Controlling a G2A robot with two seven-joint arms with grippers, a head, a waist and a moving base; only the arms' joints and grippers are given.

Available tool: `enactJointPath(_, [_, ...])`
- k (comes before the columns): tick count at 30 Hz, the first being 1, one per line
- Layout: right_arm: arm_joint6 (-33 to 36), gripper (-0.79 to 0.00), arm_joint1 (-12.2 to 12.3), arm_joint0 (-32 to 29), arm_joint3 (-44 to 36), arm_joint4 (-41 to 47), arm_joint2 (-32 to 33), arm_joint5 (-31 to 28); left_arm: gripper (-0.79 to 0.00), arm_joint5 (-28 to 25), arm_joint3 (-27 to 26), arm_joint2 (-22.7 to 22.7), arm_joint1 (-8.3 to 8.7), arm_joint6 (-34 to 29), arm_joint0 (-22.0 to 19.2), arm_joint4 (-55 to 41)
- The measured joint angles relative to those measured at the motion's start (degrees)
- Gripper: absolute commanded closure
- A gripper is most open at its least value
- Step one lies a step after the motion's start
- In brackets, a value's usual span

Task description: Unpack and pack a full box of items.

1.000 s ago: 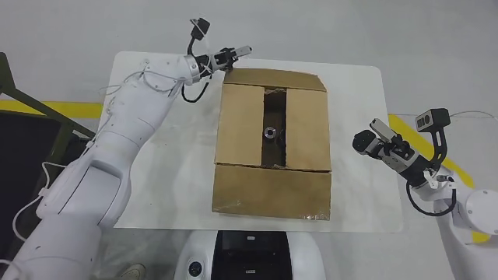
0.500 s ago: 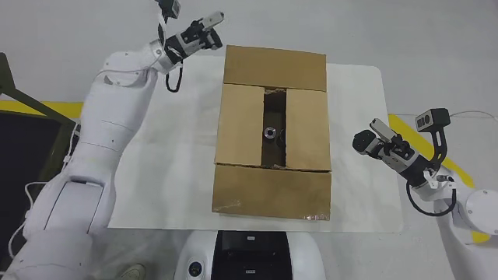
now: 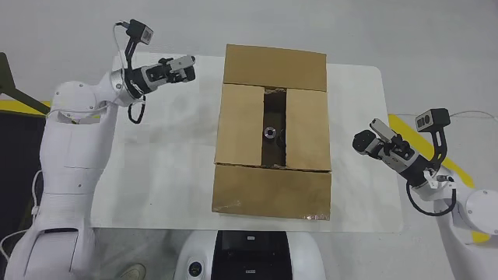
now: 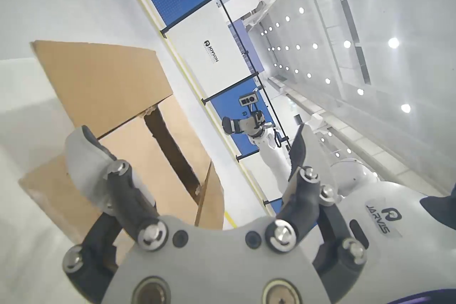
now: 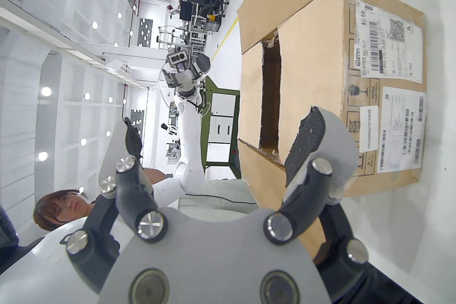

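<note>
Has the cardboard box [image 3: 272, 136] in the middle of the bench [image 3: 171, 171], with the far flap [image 3: 275, 64] and near flap [image 3: 272, 190] folded outward and the two side flaps [image 3: 240, 124] lying nearly shut, a dark slot between them. Shows a small round metal part [image 3: 269, 132] down inside through that slot. Holds the left gripper [image 3: 189, 67] over the bench, well apart from the box's far left corner, fingers apart and empty. Holds the right gripper [image 3: 367, 134] to the right of the box, near the bench's edge, fingers likewise apart on nothing.

Most likely to go wrong at the side flaps. Reaching into the narrow slot before folding them out would probably jam fingers on cardboard or crush a flap onto the contents. Could also slide the whole box if pushing one flap with nothing bracing the other side. May tear the ragged slot ends further.

Against a second ago: has drawn the left gripper away from the far left corner and out to the left. Has left the far flap lying flatter and wider. Has not shifted the right gripper or the box.
</note>
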Motion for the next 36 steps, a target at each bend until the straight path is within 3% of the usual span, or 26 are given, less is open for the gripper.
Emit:
enactJointPath(8, [0.0, -0.785, 0.0, 0.0, 0.0, 0.0, 0.0, 0.0, -0.785, 0.9, -3.1, -7.0, 1.95, -5.8, 4.4, 2.3])
enactJointPath(15, [0.0, -0.785, 0.0, 0.0, 0.0, 0.0, 0.0, 0.0, -0.785, 3.8, -2.0, -11.4, 3.2, -9.1, 5.1, -1.0])
enactJointPath(29, [-0.9, -0.785, -0.1, 0.3, -0.3, 0.1, -0.4, 0.4, -0.785, 4.6, -1.6, -11.6, 3.45, -7.0, 5.1, -0.1])
enactJointPath(36, [0.4, -0.785, -0.3, 6.4, -2.1, -3.5, -7.3, 5.2, -0.785, 4.6, -1.6, -11.6, 3.45, -7.0, 5.1, -0.1])
